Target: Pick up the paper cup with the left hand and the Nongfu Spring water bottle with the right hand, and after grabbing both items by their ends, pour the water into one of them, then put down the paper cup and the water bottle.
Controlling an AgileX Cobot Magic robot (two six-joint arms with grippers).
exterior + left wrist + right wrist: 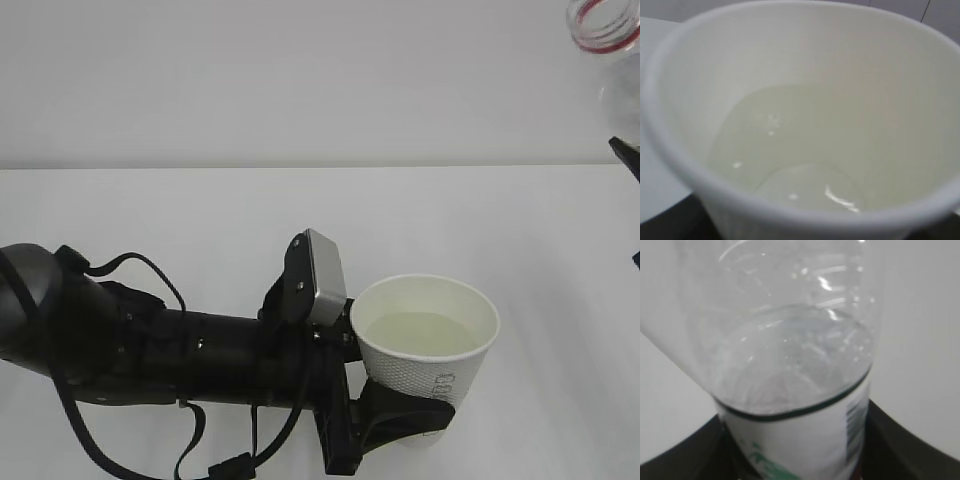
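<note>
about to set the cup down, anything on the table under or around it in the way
Nothing visible. The table around the cup looks bare; the bottle is up at the top right corner, well clear. The spot right under the cup and the left hand is hidden.

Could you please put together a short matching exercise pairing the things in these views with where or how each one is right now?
Things:
1. paper cup
2. Nongfu Spring water bottle
3. water
4. left hand

States:
A. pale pool lying in the bottom of the cup
B. clear and ribbed, held by the right hand, its neck at the exterior view's top right corner
C. black fingers clamped round the cup's lower wall
D. white, upright, open at the top

Pairs: 1-D, 2-B, 3-A, 4-C
</note>
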